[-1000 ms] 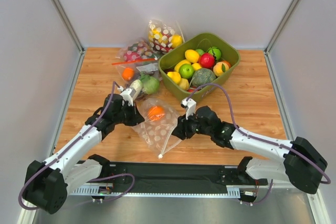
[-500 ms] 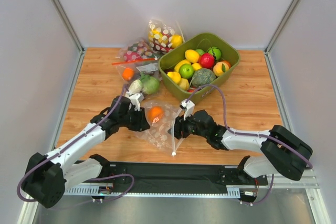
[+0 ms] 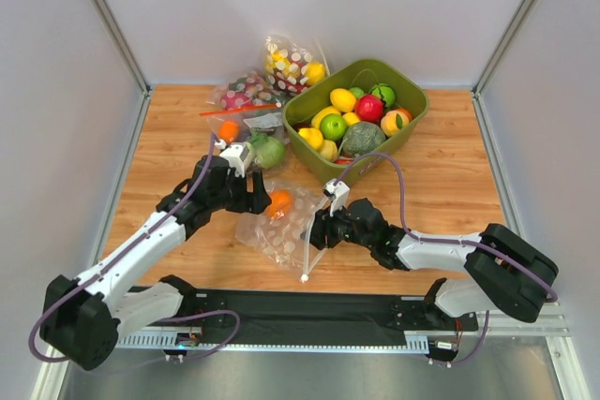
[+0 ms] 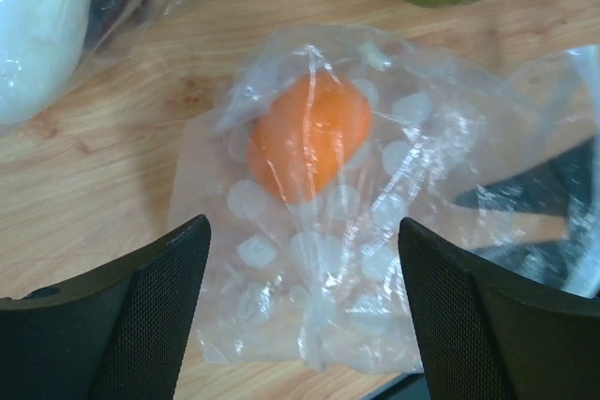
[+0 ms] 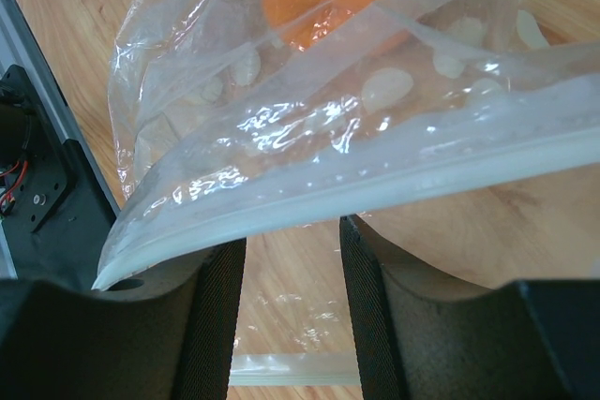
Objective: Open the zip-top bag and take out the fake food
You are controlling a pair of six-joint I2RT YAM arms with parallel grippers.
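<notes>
The zip-top bag [image 3: 281, 227] is clear with white dots and lies crumpled on the wood between my two grippers. One orange fake food piece [image 3: 277, 201] sits inside it near the far end. My left gripper [image 3: 261, 196] is open and wide, hovering over the bag's left side. In the left wrist view the gripper [image 4: 302, 231] straddles the bag [image 4: 375, 194], just short of the orange piece [image 4: 309, 133]. My right gripper [image 5: 292, 241] stands open at the bag's mouth. The pale zip strip [image 5: 375, 189] lies across its fingertips, with a second strip [image 5: 291, 369] below.
A green bin [image 3: 412, 105] full of plastic fruit stands at the back right. Other filled bags [image 3: 246, 100] lie at the back left, one holding white and green vegetables [image 3: 261, 150] just beyond my left gripper. The black rail [image 3: 309, 311] runs along the near edge.
My left gripper has opened from shut and shifted toward the orange piece. My right gripper has moved slightly down, and the bag's near corner has swung slightly right.
</notes>
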